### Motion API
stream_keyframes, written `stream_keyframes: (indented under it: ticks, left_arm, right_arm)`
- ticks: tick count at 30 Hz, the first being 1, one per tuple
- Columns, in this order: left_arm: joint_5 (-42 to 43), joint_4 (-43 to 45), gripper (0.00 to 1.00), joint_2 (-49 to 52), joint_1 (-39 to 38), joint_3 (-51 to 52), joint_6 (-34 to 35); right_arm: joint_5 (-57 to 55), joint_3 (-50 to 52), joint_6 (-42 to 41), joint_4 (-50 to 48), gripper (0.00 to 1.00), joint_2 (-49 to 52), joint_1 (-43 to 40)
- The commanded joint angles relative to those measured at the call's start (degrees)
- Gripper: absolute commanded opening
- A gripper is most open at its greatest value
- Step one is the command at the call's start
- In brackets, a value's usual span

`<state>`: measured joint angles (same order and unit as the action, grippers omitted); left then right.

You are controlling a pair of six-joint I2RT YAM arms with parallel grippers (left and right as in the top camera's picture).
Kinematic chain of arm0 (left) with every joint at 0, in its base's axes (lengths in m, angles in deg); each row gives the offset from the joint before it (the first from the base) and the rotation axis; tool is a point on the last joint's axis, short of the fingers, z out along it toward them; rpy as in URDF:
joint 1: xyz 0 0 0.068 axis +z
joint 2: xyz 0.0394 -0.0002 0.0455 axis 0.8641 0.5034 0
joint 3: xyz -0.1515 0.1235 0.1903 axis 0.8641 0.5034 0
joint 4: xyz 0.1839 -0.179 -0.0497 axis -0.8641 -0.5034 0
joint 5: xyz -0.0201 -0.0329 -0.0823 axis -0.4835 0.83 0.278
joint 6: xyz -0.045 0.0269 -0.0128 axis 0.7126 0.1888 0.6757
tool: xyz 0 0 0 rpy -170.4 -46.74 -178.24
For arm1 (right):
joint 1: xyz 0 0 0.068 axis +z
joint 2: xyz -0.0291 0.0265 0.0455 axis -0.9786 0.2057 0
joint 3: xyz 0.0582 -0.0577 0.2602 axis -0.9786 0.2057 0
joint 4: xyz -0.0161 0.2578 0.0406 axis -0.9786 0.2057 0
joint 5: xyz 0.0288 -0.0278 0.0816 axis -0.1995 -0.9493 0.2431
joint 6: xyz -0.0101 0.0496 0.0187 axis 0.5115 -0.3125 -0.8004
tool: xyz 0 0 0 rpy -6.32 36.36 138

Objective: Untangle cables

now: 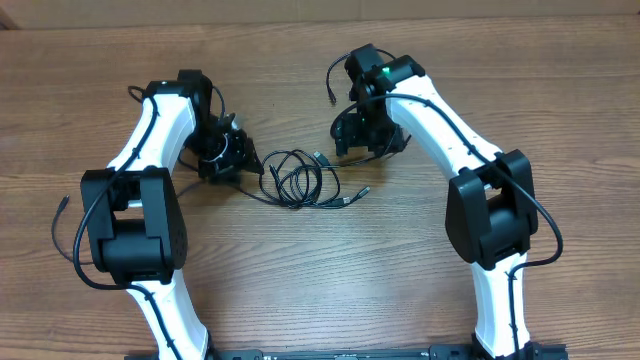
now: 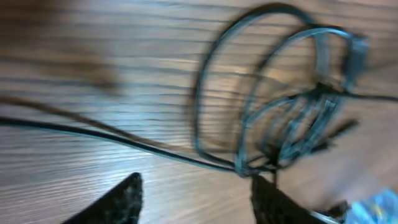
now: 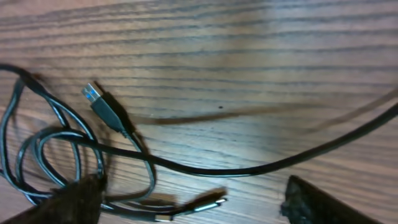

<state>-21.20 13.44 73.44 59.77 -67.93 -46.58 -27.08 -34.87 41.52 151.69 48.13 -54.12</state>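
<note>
The cables (image 1: 295,178) lie bunched in loops on the wooden table between the two arms, with plug ends sticking out at the right. My left gripper (image 1: 238,160) is open just left of the bunch. In the left wrist view the loops (image 2: 292,112) lie beyond my open fingers (image 2: 196,199), blurred. My right gripper (image 1: 362,140) is open above and to the right of the bunch. In the right wrist view a USB plug (image 3: 99,102), the loops (image 3: 56,155) and a small metal plug (image 3: 208,202) lie by my open fingers (image 3: 193,202), which hold nothing.
The wooden table (image 1: 320,280) stretches to the front. A length of the bunched cables crosses the right wrist view, and another (image 2: 93,134) crosses the left wrist view. The arm bases stand at front left (image 1: 135,240) and front right (image 1: 495,220).
</note>
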Motion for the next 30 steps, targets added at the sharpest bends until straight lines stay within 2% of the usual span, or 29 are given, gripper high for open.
stream_keyframes:
  ticks: [1, 2, 4, 6, 7, 9, 11, 15, 16, 17, 18, 19, 24, 30]
  left_arm:
    - [-1.9, 0.76, 0.57, -0.81, -0.59, 2.62, 4.26]
    - [-0.96, 0.7, 0.54, -0.81, -0.76, 2.73, 4.48]
    - [2.56, 0.0, 0.39, -0.94, -0.92, 2.62, 4.39]
    - [5.38, -1.4, 0.16, -1.49, -0.83, 2.1, 3.76]
    - [5.31, -2.34, 0.09, -1.81, -0.68, 1.57, 4.17]
    - [1.9, -4.68, 0.05, -3.41, -0.39, 0.0, 10.03]
    - [-1.88, -5.35, 0.05, -5.88, -0.61, -0.81, 14.99]
    - [-4.55, -4.46, 0.11, -11.74, -3.39, -0.85, 18.82]
    - [-4.61, -4.39, 0.2, -12.57, -4.31, -0.85, 19.58]
    - [-4.59, -4.39, 0.38, -13.07, -5.29, -0.85, 20.59]
    - [-4.61, -4.39, 0.49, -13.33, -6.51, -0.85, 21.9]
    - [-4.61, -4.37, 0.51, -13.29, -7.72, -0.85, 22.95]
    - [-4.81, -2.95, 0.57, -10.71, -13.4, -0.48, 28.52]
    - [-5.44, 0.59, 0.55, -5.99, -19.52, -0.31, 33.33]
  right_arm:
    - [0.52, -0.17, -3.1, -0.09, 1.0, -1.01, -0.63]
    - [0.5, -0.15, -4.02, -0.09, 1.0, -1.01, -0.68]
    - [0.5, -0.07, -6.16, -0.2, 1.0, -1.01, -1.14]
    - [0.5, -0.07, -8.46, -0.07, 1.0, -1.01, -1.86]
    - [0.48, -0.04, -9.35, 0.09, 1.0, -1.01, -2.43]
    - [0.52, -0.02, -9.49, 0.17, 1.0, -1.01, -3.41]
    - [0.52, -0.02, -9.49, 0.15, 1.0, -1.01, -4.37]
    - [0.85, 0.04, -9.49, 0.15, 1.0, -1.01, -6.71]
    - [1.57, 0.09, -9.49, 0.11, 1.0, -1.01, -7.28]
    - [2.54, 0.09, -9.49, 0.09, 1.0, -0.98, -7.85]
    - [3.65, 0.09, -9.46, 0.02, 1.0, -0.98, -8.44]
    - [4.46, 0.09, -9.46, -0.07, 1.0, -0.98, -8.79]
    - [4.83, 0.09, -9.42, -0.07, 1.0, -0.98, -9.29]
    - [4.81, 0.09, -9.46, -0.26, 1.0, -0.98, -8.96]
